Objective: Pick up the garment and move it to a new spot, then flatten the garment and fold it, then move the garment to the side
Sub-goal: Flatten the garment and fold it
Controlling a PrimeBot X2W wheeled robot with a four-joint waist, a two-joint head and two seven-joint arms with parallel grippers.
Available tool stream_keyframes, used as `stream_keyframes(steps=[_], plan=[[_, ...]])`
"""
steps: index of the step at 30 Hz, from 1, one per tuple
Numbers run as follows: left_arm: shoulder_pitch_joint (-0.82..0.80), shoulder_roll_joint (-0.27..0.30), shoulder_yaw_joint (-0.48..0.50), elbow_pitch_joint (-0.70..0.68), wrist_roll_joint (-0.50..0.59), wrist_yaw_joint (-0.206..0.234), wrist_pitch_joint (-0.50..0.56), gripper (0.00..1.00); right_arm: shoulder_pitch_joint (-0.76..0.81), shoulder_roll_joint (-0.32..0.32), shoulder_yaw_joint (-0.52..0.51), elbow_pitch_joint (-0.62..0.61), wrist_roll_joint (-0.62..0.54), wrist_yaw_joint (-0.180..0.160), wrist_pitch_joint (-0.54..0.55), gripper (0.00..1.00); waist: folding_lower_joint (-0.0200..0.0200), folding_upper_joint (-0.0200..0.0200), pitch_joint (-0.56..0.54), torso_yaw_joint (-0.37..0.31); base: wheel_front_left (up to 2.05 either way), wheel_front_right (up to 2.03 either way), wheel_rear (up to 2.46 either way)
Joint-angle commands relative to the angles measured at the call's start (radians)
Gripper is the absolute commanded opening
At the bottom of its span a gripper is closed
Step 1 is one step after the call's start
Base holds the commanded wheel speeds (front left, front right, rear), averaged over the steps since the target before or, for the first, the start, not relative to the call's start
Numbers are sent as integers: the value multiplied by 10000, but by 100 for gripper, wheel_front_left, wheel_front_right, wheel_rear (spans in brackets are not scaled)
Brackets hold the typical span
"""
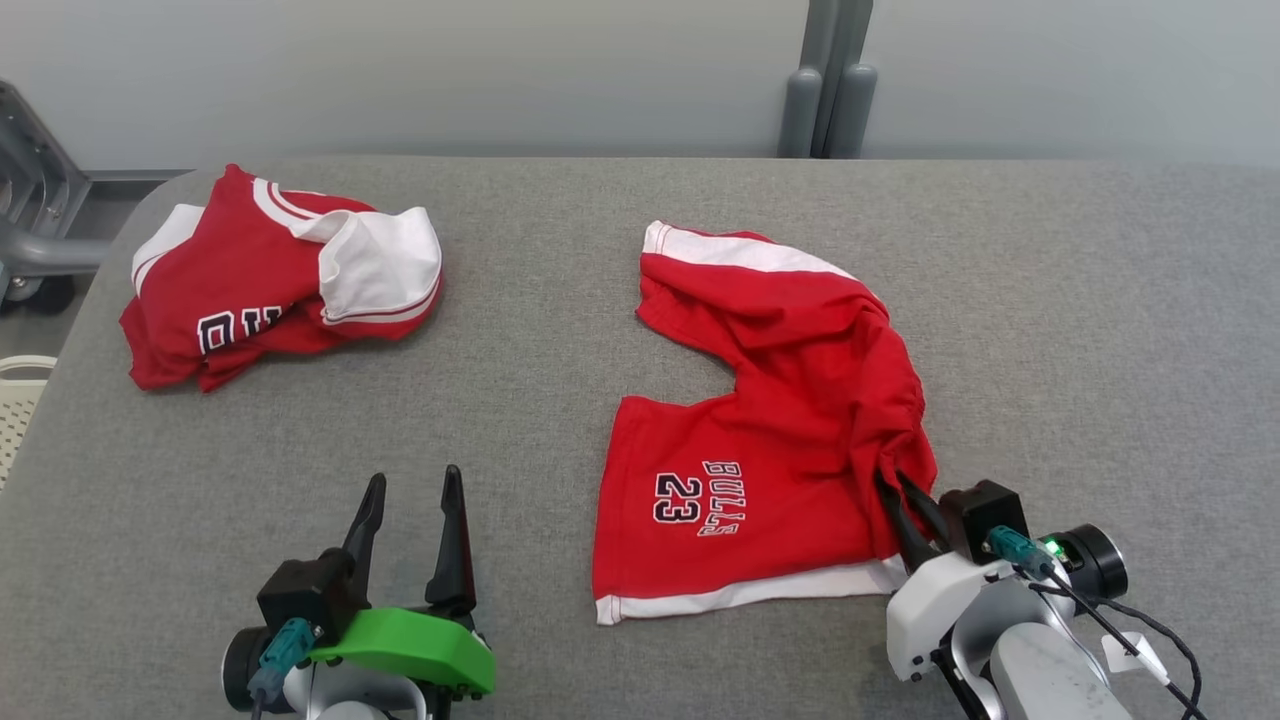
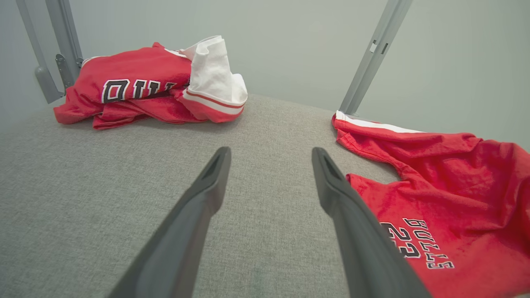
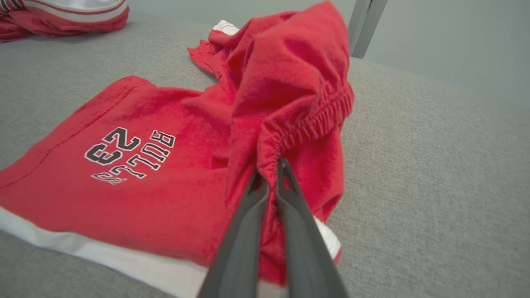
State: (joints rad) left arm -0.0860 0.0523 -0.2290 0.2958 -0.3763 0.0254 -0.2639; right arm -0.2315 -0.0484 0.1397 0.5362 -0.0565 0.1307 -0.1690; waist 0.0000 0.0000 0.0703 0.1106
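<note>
The garment [image 1: 770,420] is a pair of red shorts with white hems and "BULLS 23" lettering, lying partly spread on the grey table, right of centre. My right gripper [image 1: 893,483] is shut on the gathered elastic waistband at the shorts' near right edge; in the right wrist view the garment [image 3: 290,95] bunches up from the pinched right gripper [image 3: 269,167]. My left gripper [image 1: 414,482] stands open at the lower left, over bare table, with nothing between its fingers. From the left wrist, the left gripper [image 2: 269,155] has the garment [image 2: 447,194] lying to its right.
A second red and white garment [image 1: 280,275] lies crumpled at the table's far left, also in the left wrist view as a crumpled jersey [image 2: 153,82]. Grey table [image 1: 560,300] stretches between the two. A pale basket edge [image 1: 18,400] shows beyond the left table edge. Grey posts [image 1: 830,90] stand behind.
</note>
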Motion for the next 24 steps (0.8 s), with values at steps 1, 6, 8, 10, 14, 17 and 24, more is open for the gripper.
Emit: stream_keyframes(steps=[1,6,8,10,14,17,24], plan=[[166,4,3,0,38,-15,-7,100,-19,-39,-15,65,149,1,-108,100,0,0,-42,-72,0,0,0],[243,3,-15,-11,40,8,-7,100,207,-39,156,112,714,1,-428,100,0,0,-132,-368,0,0,0],[297,3,-31,-28,38,5,-7,100,294,-39,161,-85,737,1,-561,100,0,0,-160,-502,0,0,0],[330,3,-28,-67,40,2,-7,100,467,-39,109,-344,823,1,-644,100,0,0,-183,-629,0,0,0],[389,2,-16,-262,77,35,-7,100,837,-39,-282,-1055,755,1,-742,100,0,0,-219,-879,0,0,0],[426,2,-5,-399,116,31,-6,100,1060,-37,-639,-1619,674,1,-783,100,0,0,-243,-1046,0,0,0],[639,63,83,-652,110,-40,-7,100,1415,-36,-1208,-2699,463,1,-507,100,0,0,-297,-1284,0,0,0]])
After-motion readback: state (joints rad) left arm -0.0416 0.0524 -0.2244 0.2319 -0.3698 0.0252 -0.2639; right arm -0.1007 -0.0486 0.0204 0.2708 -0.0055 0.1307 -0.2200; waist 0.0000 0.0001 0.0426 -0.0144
